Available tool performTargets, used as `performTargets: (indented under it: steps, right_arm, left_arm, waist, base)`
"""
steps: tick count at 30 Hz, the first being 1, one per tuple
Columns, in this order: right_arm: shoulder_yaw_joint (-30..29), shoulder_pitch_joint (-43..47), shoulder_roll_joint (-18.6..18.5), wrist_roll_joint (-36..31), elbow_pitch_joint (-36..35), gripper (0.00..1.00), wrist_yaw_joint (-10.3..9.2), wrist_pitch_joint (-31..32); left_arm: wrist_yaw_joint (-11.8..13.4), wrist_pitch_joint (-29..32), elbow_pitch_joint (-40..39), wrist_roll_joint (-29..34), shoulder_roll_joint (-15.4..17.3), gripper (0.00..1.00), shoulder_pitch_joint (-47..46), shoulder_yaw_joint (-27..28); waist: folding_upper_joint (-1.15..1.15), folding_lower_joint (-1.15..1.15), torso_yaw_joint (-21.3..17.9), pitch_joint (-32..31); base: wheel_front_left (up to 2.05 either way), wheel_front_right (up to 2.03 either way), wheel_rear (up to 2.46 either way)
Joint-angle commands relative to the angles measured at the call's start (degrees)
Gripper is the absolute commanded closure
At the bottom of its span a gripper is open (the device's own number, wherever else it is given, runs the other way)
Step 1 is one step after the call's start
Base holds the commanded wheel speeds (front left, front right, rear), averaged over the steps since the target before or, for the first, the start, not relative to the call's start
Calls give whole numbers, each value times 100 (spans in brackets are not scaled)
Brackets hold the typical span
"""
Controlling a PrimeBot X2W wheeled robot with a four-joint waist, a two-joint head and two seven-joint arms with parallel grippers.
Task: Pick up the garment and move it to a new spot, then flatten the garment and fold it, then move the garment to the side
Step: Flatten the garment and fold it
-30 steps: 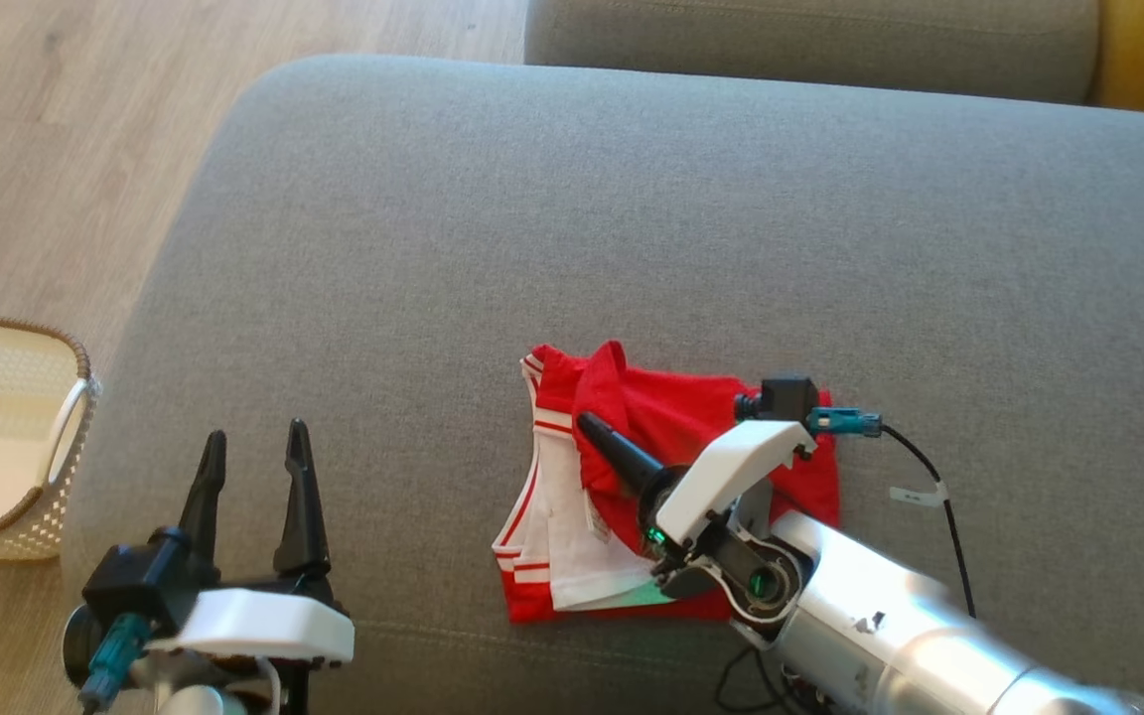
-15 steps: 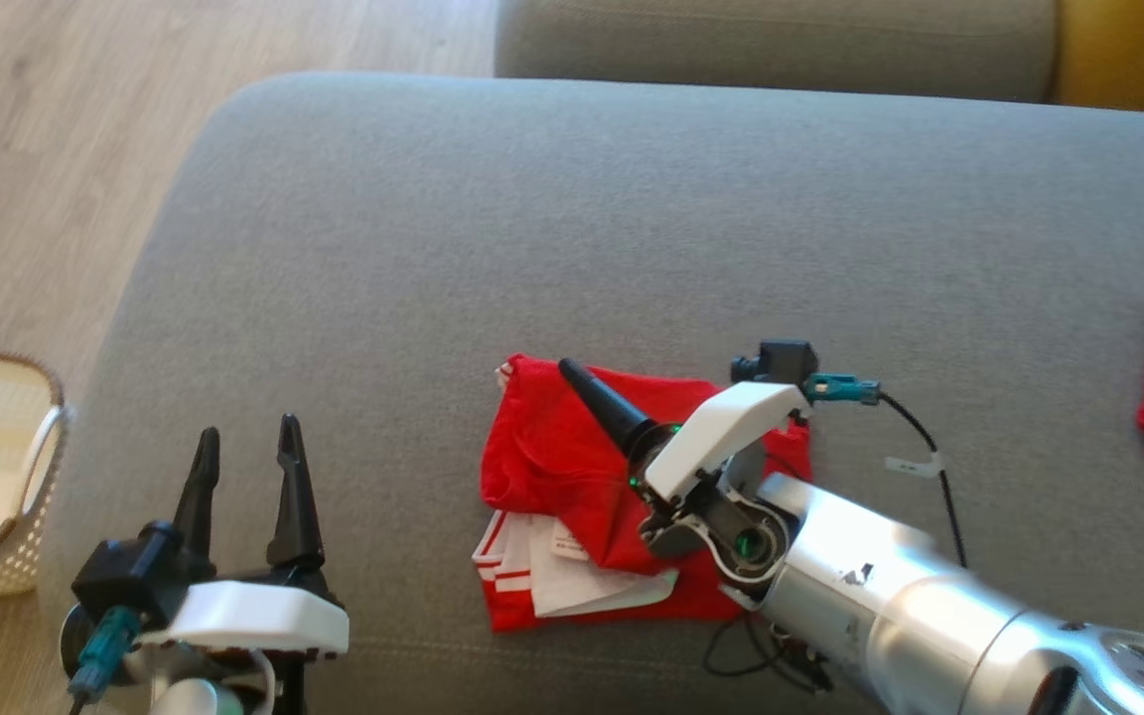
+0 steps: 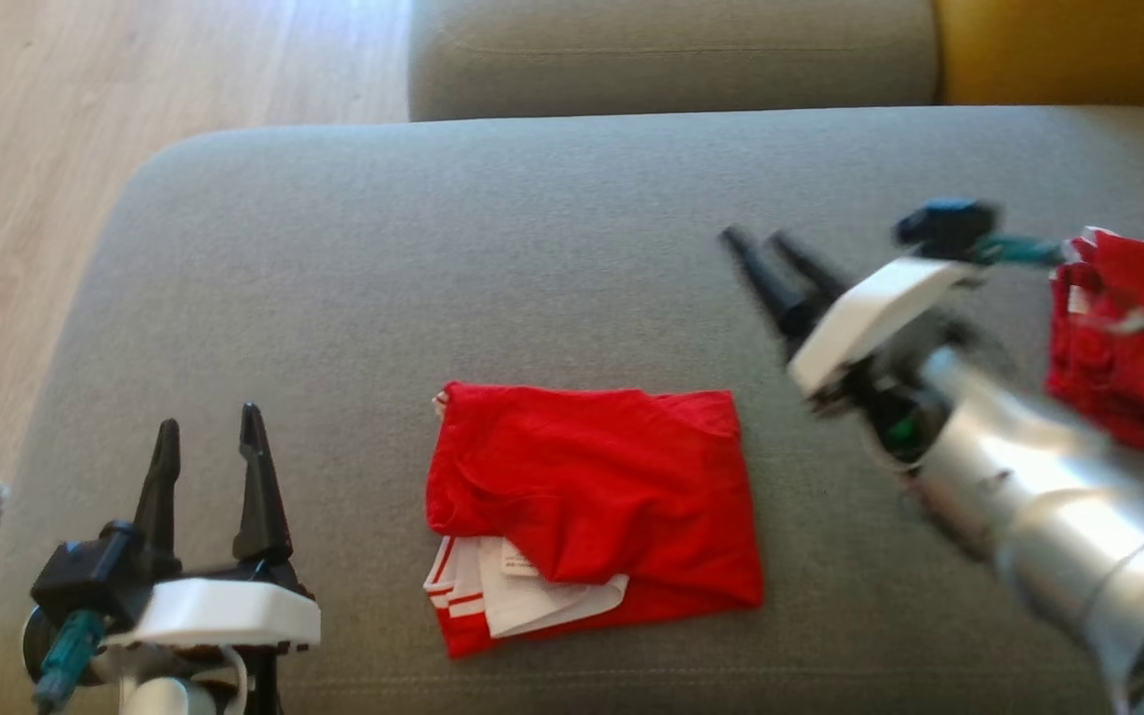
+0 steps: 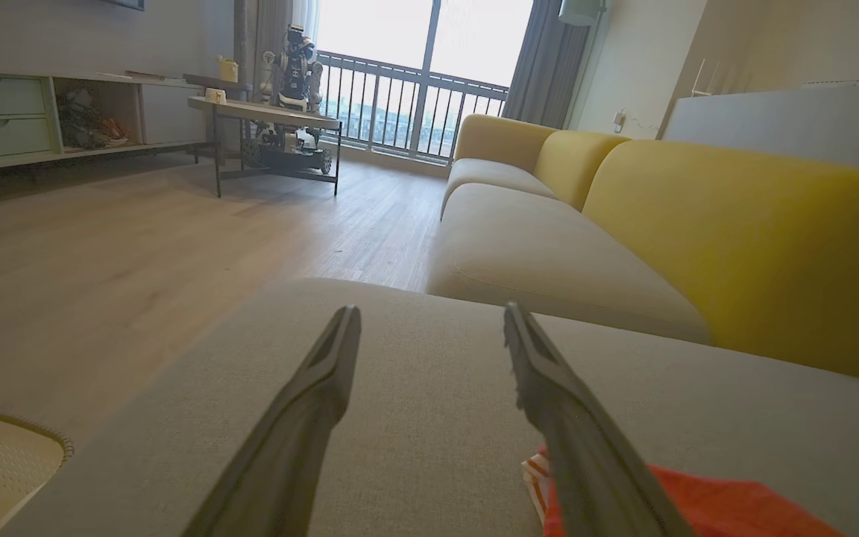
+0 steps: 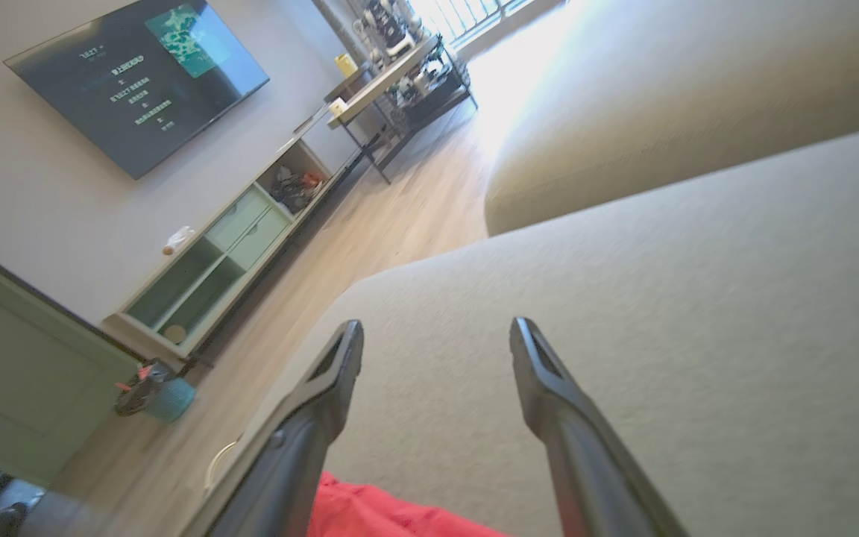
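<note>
Right gripper (image 3: 757, 240): fingers apart, holding nothing, hanging in the air above the sofa cushion (image 3: 383, 248). A second ago it was pinched shut on the red top layer of the garment (image 3: 592, 487), dragging that layer across. Now it has let go and pulled away. The head camera has also swung, so the whole scene sits differently in frame; that shift is not the cloth moving.

Garment is now nearer the robot than, and to the left of, the right gripper, well apart, no contact. In the right wrist view it is a red strip at the bottom edge by the finger bases. It lies flat-ish on the cushion as a rough rectangle, red layer folded over the white striped part, and white trim still pokes out at the corner nearest the left gripper (image 3: 210, 422).

Left gripper: fingers apart, empty, parked; the garment is near it on its right side, not touching.

Another red garment (image 3: 1128, 348) sits just beside the right wrist, on the side away from the task garment.

Judgement: the fold pass looks finished or nearly so. It is a bit untidy, with an uneven edge. The move to the side is not yet done, and it needs a fresh grasp.
</note>
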Motion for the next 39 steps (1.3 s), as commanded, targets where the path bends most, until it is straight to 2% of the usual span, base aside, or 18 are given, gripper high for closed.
performTargets:
  steps: [1, 5, 9, 13, 17, 20, 24, 32, 39]
  right_arm:
    - [-183, -53, -66, -253, -101, 0, -1, -74]
    - [-1435, 367, -550, -2163, -490, 0, -1, -74]
    - [-3190, 1452, -776, -4288, -1410, 0, -1, -75]
    - [-4880, 2917, -387, -6259, -2709, 0, -1, -75]
    - [-5864, 4067, 297, -7641, -3880, 0, -1, -75]
    - [-6229, 4568, 679, -8188, -4403, 0, -1, -75]
    - [-6407, 4893, 894, -8521, -4754, 0, -1, -75]
    - [-6537, 5041, 1006, -8677, -4945, 0, -1, -75]
    - [-6602, 5027, 1019, -8692, -4935, 0, -1, -75]
  left_arm:
    - [19, -70, -225, 39, 5, 0, -175, 207]
    - [30, -70, -305, 34, 5, 0, -179, 210]
    - [41, -70, -351, 42, 5, 0, -144, 209]
    - [45, -70, -376, 34, 5, 0, -82, 190]
    - [33, -70, -389, 57, 5, 0, -8, 149]
    - [29, -70, -389, 68, 5, 0, 41, 99]
    - [34, -70, -338, 40, 5, 0, 99, 32]
    - [-39, -70, -17, 20, 5, 0, 127, -199]
    - [-14, -70, -34, -32, 5, 0, 44, -96]
  waist:
    - [0, 0, -51, -16]
    - [0, 0, -137, -16]
    - [0, 0, -200, -21]
    - [0, 0, -238, -42]
    - [0, 0, -254, -47]
    - [0, 0, -250, -44]
    - [0, 0, -244, -45]
    - [0, 0, -211, -46]
    - [0, 0, -118, -34]
  base:
    - [0, 0, 0]
    - [0, 0, 0]
    - [0, 0, 0]
    - [0, 0, 0]
    - [0, 0, 0]
    - [0, 0, 0]
    - [0, 0, 0]
    - [0, 0, 0]
    - [0, 0, 0]
